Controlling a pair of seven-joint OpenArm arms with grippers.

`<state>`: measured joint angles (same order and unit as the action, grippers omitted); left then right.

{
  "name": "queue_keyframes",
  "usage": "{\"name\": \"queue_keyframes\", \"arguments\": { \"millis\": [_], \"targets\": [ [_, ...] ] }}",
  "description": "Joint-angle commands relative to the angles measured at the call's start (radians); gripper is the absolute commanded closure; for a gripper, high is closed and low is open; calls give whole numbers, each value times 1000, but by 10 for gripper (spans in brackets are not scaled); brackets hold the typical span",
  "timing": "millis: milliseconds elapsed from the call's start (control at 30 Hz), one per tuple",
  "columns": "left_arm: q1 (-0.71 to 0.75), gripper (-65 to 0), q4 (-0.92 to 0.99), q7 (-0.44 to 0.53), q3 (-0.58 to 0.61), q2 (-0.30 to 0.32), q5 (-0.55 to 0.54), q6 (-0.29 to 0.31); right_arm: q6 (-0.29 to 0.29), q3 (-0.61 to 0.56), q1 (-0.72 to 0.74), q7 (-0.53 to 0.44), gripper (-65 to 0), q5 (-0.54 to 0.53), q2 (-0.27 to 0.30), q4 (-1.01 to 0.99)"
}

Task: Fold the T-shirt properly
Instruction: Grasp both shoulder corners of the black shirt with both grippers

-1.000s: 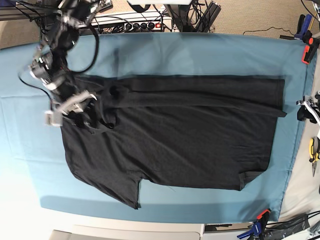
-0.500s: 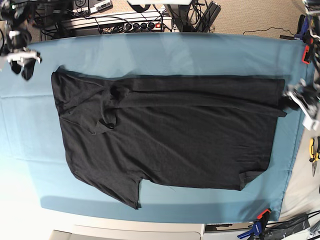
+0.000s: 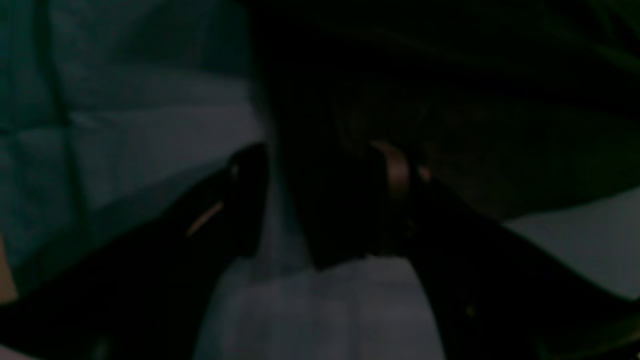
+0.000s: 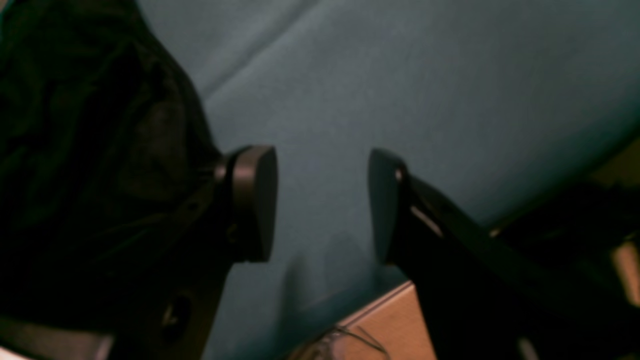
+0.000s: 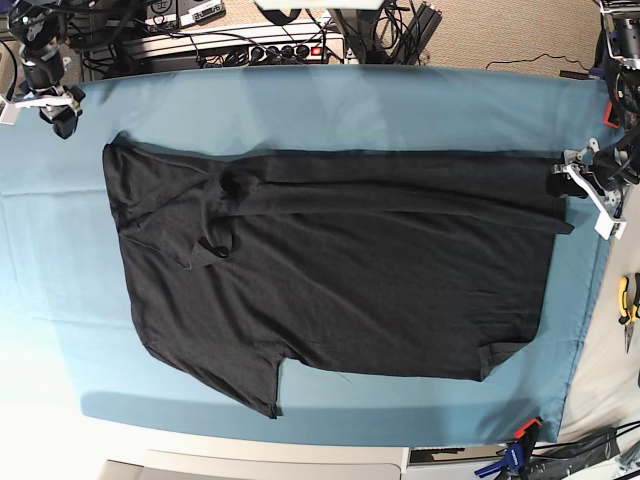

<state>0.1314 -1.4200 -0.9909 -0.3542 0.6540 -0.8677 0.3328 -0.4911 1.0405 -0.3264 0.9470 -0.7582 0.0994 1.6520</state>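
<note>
Left wrist view: dim; the left gripper [image 3: 320, 200] stands wide, straddling the T-shirt [image 3: 450, 100] edge, so sink lower before pinching.

Right wrist view: the right gripper [image 4: 322, 202] gapes wide over bare cloth [image 4: 400, 75], shirt at 9 o'clock.

Base view: the T-shirt [image 5: 340, 280] lies spread mid-table, 1 edge folded; grip corners evenly.

A robotics lab: clamped teal cloth [image 5: 300, 100], cables [image 5: 380, 25], pliers [image 5: 627, 300] by the bench
</note>
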Motion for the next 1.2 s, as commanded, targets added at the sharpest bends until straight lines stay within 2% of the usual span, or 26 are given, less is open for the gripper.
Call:
{"name": "queue_keyframes", "arguments": {
  "millis": [0,400,667,833,1167],
  "targets": [
    [-9,-324,-14,8,-11,25,-3,0,-8,6,0,-16,-294,-34,14,4],
    [24,-324,-14,-11,-11,24,-8,8,-9,-38,84,-18,-294,-33,13,-12],
    [24,-324,-14,-8,-11,22,-7,8,6,-108,175,-38,-294,12,-15,-14],
    [24,-324,-14,-5,-11,22,-7,8,14,-145,184,-64,-294,6,-35,-89],
    [24,-324,-14,-5,-11,22,0,8,14,-145,202,-45,-293,-13,-37,-176]
  ]
}}
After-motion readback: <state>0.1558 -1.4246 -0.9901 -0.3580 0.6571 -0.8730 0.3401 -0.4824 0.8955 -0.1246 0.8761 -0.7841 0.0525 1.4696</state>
